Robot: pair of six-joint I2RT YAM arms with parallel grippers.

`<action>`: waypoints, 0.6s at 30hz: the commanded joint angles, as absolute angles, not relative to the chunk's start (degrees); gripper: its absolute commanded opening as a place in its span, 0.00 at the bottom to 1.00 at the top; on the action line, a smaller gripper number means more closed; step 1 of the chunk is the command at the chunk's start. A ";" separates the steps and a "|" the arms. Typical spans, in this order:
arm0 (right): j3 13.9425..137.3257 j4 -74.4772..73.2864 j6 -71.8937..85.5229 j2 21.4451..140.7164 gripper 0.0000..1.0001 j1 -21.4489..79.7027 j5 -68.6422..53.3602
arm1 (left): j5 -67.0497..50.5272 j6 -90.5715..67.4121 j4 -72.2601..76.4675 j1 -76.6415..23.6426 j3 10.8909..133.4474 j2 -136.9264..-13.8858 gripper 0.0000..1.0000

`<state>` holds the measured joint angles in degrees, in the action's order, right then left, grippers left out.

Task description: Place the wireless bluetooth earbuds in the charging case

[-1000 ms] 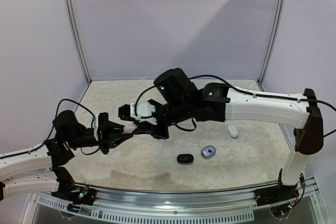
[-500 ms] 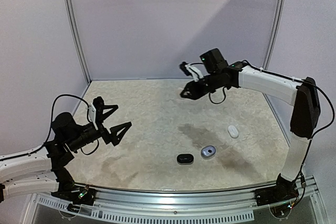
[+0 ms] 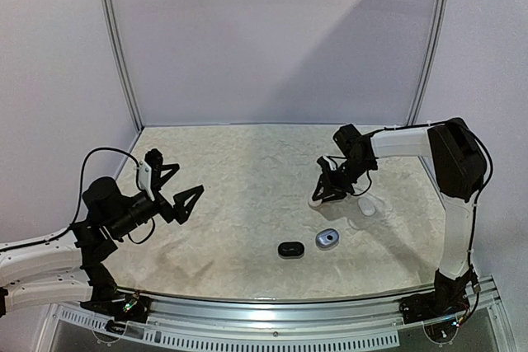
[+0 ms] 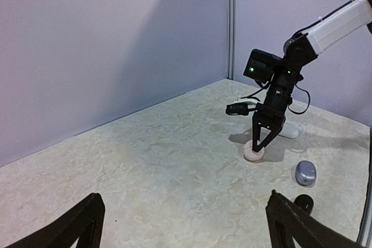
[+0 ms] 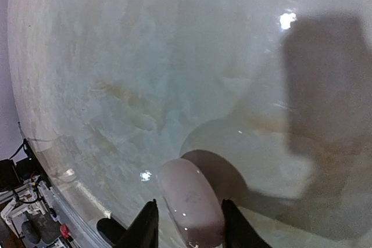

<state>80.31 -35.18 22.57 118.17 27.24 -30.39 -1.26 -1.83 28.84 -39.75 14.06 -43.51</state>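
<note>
My right gripper [image 3: 322, 194] points down at the table right of centre, its jaws straddling a pale pinkish charging case [image 3: 317, 201] that rests on the surface. In the right wrist view the case [image 5: 192, 201] lies between the fingertips [image 5: 146, 220] with a slim gap on the left side, so the right gripper [image 5: 189, 207] is open. My left gripper [image 3: 177, 180] hovers at the left, wide open and empty. The left wrist view shows the right gripper at the case [image 4: 254, 152] from afar. The earbuds are out of view.
A white case [image 3: 366, 205] lies just right of the right gripper. A grey-blue case [image 3: 327, 238] and a black case [image 3: 289, 248] sit nearer the front edge. Pale walls with metal corner posts [image 3: 117, 47] enclose the table.
A second ago both grippers met at the pale case left of centre. The left gripper opened and drew back. The right arm carried the case away, then set it down at the right, and its jaws widened.
</note>
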 commanded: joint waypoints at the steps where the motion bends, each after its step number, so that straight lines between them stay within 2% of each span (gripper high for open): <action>1: 79.63 -37.17 23.65 120.63 0.52 26.40 -28.16 | 1.05 -1.72 28.96 -38.15 13.27 -43.34 0.99; 6: 84.22 -41.86 22.31 119.44 0.97 26.41 -21.34 | 3.29 -0.44 29.79 -35.24 12.85 -43.57 0.99; 13: 90.83 -42.78 16.96 111.15 0.99 26.39 -11.03 | 5.02 -0.09 29.84 -24.14 11.99 -43.43 0.99; 18: 81.39 -28.62 15.15 98.62 0.99 23.55 3.28 | 0.92 -0.09 27.56 -12.79 11.44 -42.05 0.99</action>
<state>87.02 -39.07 17.61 109.69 26.37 -10.35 3.40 -0.58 29.15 -19.57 12.67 -43.38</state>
